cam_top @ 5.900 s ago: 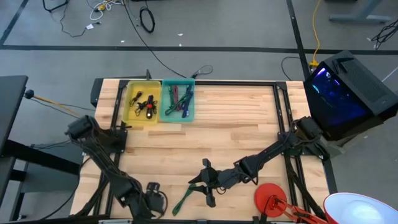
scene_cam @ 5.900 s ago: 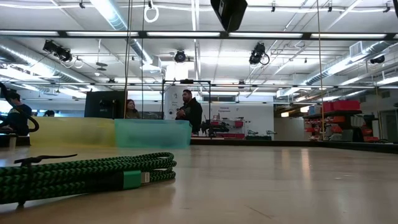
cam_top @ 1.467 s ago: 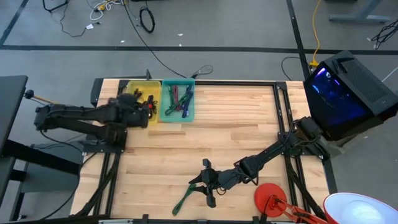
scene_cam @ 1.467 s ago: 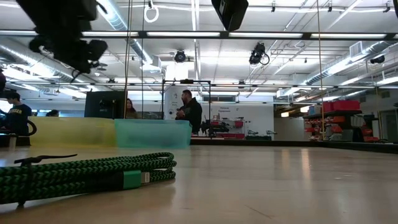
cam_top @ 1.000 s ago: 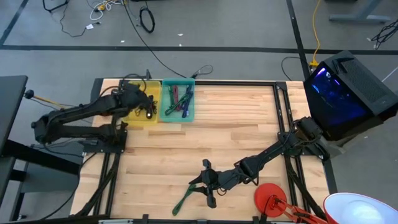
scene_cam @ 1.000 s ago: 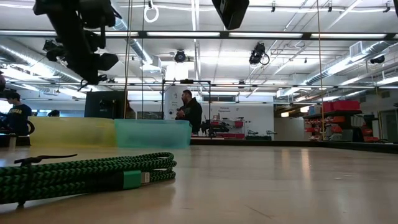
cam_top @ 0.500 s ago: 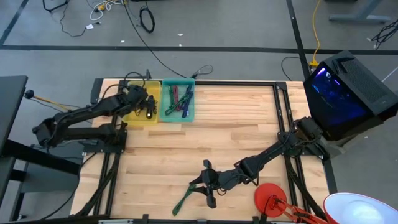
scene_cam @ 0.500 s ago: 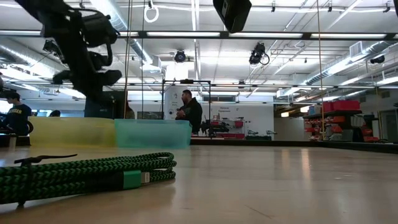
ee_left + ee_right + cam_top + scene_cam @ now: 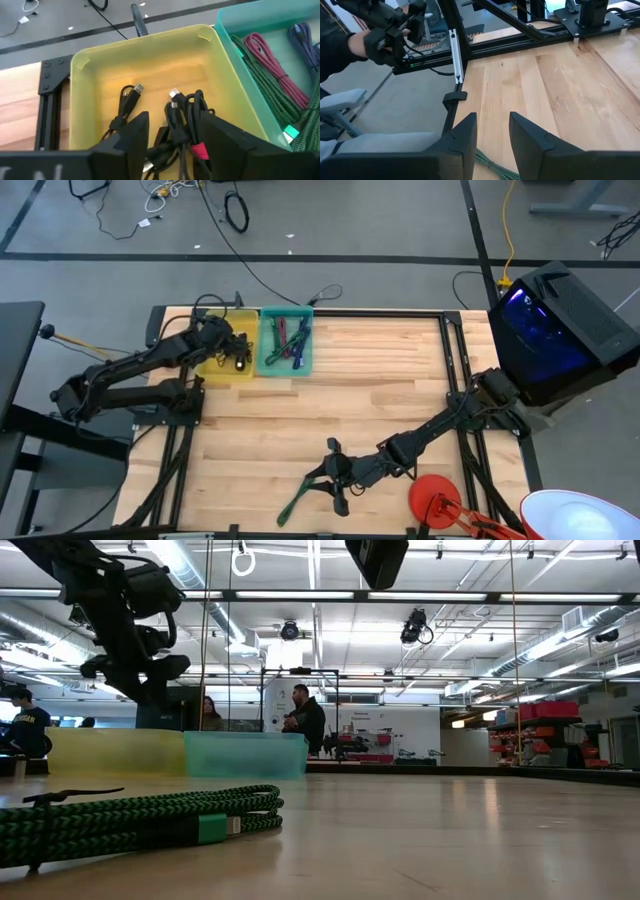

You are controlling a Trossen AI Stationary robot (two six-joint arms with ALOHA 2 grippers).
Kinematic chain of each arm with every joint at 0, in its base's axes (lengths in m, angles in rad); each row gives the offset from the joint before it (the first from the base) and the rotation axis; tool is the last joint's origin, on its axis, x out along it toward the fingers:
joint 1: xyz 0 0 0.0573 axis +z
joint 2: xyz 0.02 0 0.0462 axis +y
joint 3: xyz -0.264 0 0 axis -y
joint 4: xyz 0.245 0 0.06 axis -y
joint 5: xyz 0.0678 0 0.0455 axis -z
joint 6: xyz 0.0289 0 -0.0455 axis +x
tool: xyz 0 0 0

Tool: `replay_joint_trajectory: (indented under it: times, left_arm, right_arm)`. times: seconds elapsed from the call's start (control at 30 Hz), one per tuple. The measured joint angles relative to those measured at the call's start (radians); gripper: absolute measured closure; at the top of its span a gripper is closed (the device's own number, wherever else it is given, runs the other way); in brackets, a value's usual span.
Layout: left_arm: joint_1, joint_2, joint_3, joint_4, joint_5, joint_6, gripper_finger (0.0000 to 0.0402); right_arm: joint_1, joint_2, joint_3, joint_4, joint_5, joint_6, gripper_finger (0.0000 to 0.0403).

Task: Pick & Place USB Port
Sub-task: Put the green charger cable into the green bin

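A wooden table [image 9: 380, 390] carries two bins at its far left corner: a yellow bin [image 9: 213, 362] and, touching it, a teal bin [image 9: 268, 364]. The left arm reaches over the yellow bin, its left gripper [image 9: 172, 131] partly open and poised directly above a tangle of black USB cables [image 9: 182, 117] lying in the bin's middle. The bundle lies straight ahead of the gripper, between its two fingers, with metal plugs pointing toward the bin's far wall; a second black cable [image 9: 126, 102] lies just beside it. The bundle's strands run roughly along the gripper's reach, so a short descent looks enough to close on it, though the knotted loops could drag the neighbouring cable along.

The teal bin holds green, red and purple braided cables [image 9: 272, 75], apart from the target. The right arm waits at the near edge, its right gripper [image 9: 491, 131] also parted, hovering well above a green cable [image 9: 300, 498] on the bare table, well apart from the bins. A red disc [image 9: 433, 498] lies near the right corner.
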Motion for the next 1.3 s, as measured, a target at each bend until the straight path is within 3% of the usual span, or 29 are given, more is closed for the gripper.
replay_joint_trajectory:
  times: [0.13, 0.23, 0.33, 0.43, 0.6, 0.77, 0.93, 1.13, 1.3]
  left_arm:
    - [0.0, 0.0, 0.019, 0.0, 0.13, 0.023, 0.0201]
    - [-0.006, 0.0, 0.085, 0.012, 0.399, 0.14, 0.02]
    - [-0.055, 0.0, 0.133, 0.004, 0.686, 0.129, 0.0205]
    - [-0.162, 0.0, 0.145, -0.001, 0.815, 0.072, 0.0212]
    - [-0.426, 0.007, 0.144, -0.039, 0.748, -0.064, 0.0222]
    - [-0.773, 0.051, 0.143, 0.016, 0.57, -0.239, 0.0225]
    - [-1.044, 0.125, 0.143, 0.069, 0.383, -0.369, 0.0225]
    - [-1.269, 0.266, 0.143, 0.241, 0.235, -0.419, 0.0225]
    - [-1.367, 0.361, 0.143, 0.371, 0.13, -0.396, 0.0225]
  right_arm:
    - [0.0, 0.0, 0.0, -0.004, 0.0, -0.004, 0.0286]
    - [0.0, 0.0, 0.0, -0.006, 0.0, -0.004, 0.0286]
    - [0.0, 0.0, 0.0, -0.005, 0.0, -0.003, 0.0286]
    - [0.0, 0.0, 0.0, -0.004, 0.001, -0.004, 0.0286]
    - [0.0, 0.0, 0.0, -0.004, 0.001, -0.001, 0.0286]
    - [0.0, 0.0, 0.0, -0.003, 0.001, 0.0, 0.0286]
    - [-0.001, 0.0, 0.0, -0.004, 0.001, 0.0, 0.0286]
    - [-0.001, 0.001, 0.0, -0.019, -0.02, 0.015, 0.0286]
    - [-0.002, 0.073, 0.002, 0.027, -0.056, 0.012, 0.0286]
